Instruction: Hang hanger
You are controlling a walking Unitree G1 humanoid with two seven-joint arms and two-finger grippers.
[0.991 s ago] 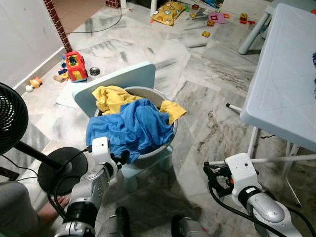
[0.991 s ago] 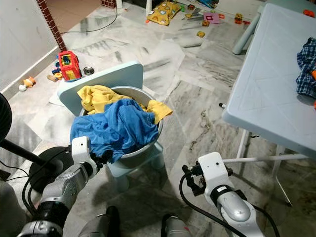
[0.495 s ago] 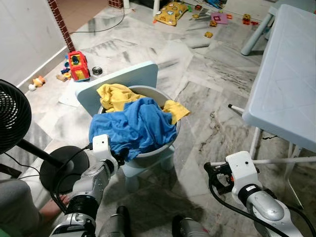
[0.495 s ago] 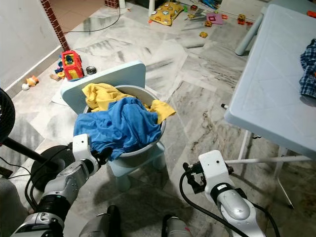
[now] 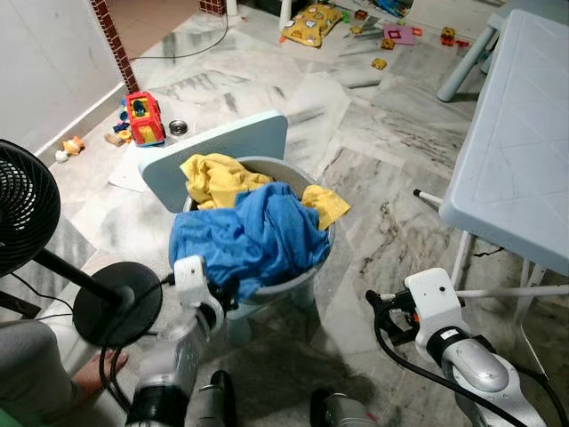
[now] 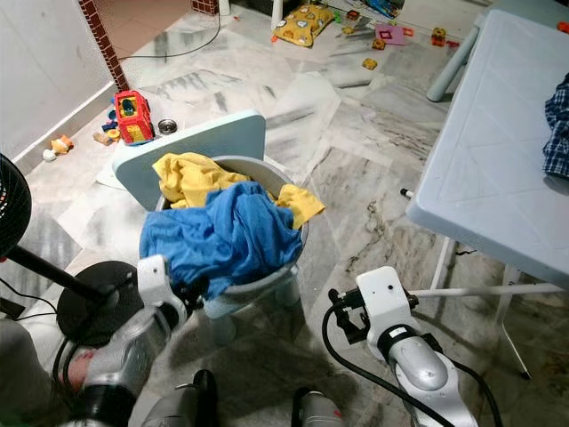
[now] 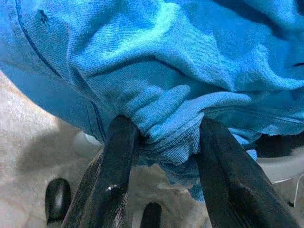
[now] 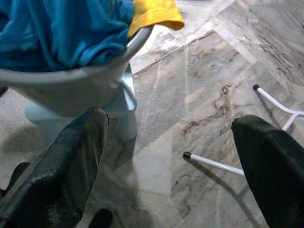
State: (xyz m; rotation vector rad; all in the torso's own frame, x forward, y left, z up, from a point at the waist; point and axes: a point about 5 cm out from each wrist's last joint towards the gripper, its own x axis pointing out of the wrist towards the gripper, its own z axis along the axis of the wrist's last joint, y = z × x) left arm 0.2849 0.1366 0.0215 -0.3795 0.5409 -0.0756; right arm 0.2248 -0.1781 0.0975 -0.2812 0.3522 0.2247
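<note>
So from the left eye view: over the last second the whole picture slid a bit, which is just our head moving, but the left gripper (image 5: pixel 216 289) really has drawn back a little. It's now tucked right under the overhanging edge of the blue garment (image 5: pixel 249 238), where it already sat a second ago. The garment is heaped with a yellow cloth (image 5: pixel 216 176) in a grey basin (image 5: pixel 298 280) on a small pale-blue chair (image 5: pixel 218 153).

In the right eye view the right gripper (image 6: pixel 338 313) hangs low over the marble floor (image 6: pixel 356 200), about where it was before, well apart from the basin. On the pale-blue tabletop (image 6: pixel 493 151) a bit of plaid cloth (image 6: pixel 557 116) peeks in at the edge. A black fan stand (image 6: pixel 84 302) sits to our left.

Left wrist view is the useful one: the fingers (image 7: pixel 111 180) are closed in on a bunched fold of the blue hem, gripping it.

Right wrist view: the fingers (image 8: pixel 71 161) are spread wide with nothing between them, looking at the basin rim and some thin white rods (image 8: pixel 216 164) on the floor.

As for the hanger itself, we honestly can't spot one anywhere. Our guess is we've just grabbed the shirt that will go on it, so the hanging part hasn't started yet.
</note>
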